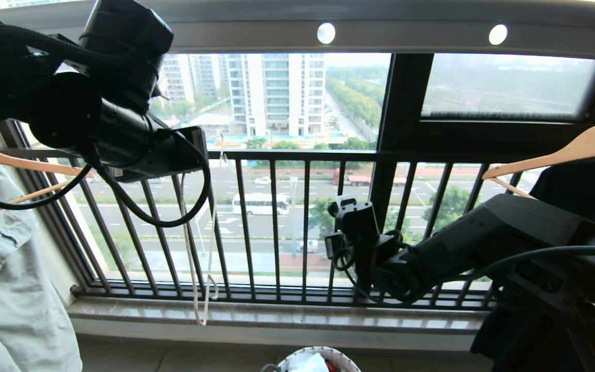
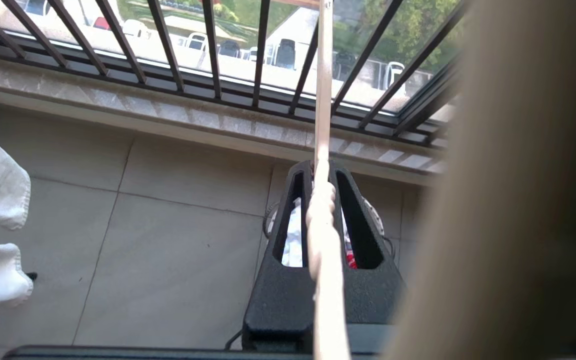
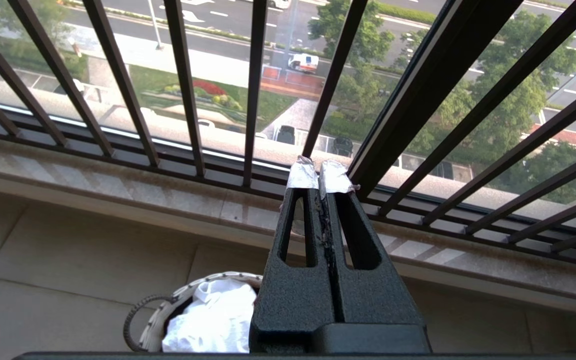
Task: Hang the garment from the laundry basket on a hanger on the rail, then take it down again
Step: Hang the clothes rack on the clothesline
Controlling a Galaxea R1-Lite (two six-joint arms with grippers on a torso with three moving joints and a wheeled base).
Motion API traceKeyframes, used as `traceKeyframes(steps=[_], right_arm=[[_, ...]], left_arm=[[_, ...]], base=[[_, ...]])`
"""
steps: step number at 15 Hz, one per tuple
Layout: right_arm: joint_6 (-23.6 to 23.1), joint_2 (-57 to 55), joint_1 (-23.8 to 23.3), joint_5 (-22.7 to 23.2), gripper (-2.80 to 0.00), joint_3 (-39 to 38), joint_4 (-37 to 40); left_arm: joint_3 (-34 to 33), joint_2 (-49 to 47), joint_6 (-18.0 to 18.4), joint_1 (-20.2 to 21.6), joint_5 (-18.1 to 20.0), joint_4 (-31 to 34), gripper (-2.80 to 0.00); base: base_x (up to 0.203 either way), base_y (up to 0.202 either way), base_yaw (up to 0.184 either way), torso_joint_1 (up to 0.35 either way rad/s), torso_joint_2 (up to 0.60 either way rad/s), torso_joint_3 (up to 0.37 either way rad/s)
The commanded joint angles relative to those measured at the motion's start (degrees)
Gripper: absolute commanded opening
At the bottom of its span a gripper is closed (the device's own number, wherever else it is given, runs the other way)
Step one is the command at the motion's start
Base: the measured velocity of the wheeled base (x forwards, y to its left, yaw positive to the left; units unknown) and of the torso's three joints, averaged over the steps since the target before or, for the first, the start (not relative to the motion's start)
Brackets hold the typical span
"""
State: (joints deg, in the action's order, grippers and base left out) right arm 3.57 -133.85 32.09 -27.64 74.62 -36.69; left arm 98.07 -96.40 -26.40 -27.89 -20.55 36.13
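Head view first: the left gripper [image 1: 194, 150] sits in the upper left of the frame, in front of the window railing [image 1: 277, 222], and the thin cream hanger [image 1: 197, 268] dangles from it, its long axis close to vertical and its lower end reaching down past the stone sill [image 1: 277, 315]. The grey rail [image 1: 406, 31] with its round holes crosses the very top of the frame. The right gripper [image 1: 349, 206] waits right of centre, in front of the bars. At the bottom edge the rim of the laundry basket [image 1: 328, 354] shows, with the white T-shirt [image 1: 310, 364] lying in it. Left wrist view: that gripper [image 2: 322, 172] is pressed together on the hanger [image 2: 324, 100], pinching it at the twisted part of the wire, which runs straight up the middle of the frame. Right wrist view: the right gripper [image 3: 320, 175] is pressed together on nothing, and the basket [image 3: 153, 325] with the T-shirt [image 3: 213, 320] is in the lower left. The hanger seems to be in mid-carry with the shirt not yet on it. To do this well, keep the pinch firm on the twist so the wire cannot spin, move slowly so it does not swing against the bars, and bring it low, towards the basket.
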Motion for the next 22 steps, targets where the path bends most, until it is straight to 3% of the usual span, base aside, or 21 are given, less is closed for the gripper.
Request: traceKeyframes(steps=[1,3,5,8,12,19,22], right_arm=[[0.0,-0.1,0.0,-0.1,-2.80,0.0,-0.2],[0.0,-0.1,0.0,-0.1,-2.80,0.0,-0.2],[0.0,-0.1,0.1,-0.1,-2.80,0.0,-0.2],[0.0,-0.1,0.2,-0.1,-2.80,0.0,-0.2],[0.0,-0.2,0.2,0.0,-2.80,0.0,-0.2],[0.0,-0.9,0.5,-0.1,-2.80,0.0,-0.2],[0.1,-0.8,1.0,-0.1,-2.80,0.0,-0.2]], left_arm=[[0.9,2.4,-0.2,-2.2,-0.2,3.7,-2.80],[0.8,6.1,-0.3,-5.3,-0.5,6.1,-2.80],[1.0,8.3,-0.4,-9.0,-3.3,8.8,-2.80],[0.9,8.7,-3.2,-14.8,-10.7,9.3,-2.80],[2.2,6.3,-7.6,-18.0,-22.0,9.1,-2.80],[3.7,6.7,-8.7,-17.7,-22.1,7.9,-2.80],[4.2,6.9,-8.4,-15.1,-22.1,7.9,-2.80]], base=[[0.000,0.000,0.000,0.000,0.00,0.000],[0.000,0.000,0.000,0.000,0.00,0.000],[0.000,0.000,0.000,0.000,0.00,0.000],[0.000,0.000,0.000,0.000,0.00,0.000],[0.000,0.000,0.000,0.000,0.00,0.000],[0.000,0.000,0.000,0.000,0.00,0.000],[0.000,0.000,0.000,0.000,0.00,0.000]])
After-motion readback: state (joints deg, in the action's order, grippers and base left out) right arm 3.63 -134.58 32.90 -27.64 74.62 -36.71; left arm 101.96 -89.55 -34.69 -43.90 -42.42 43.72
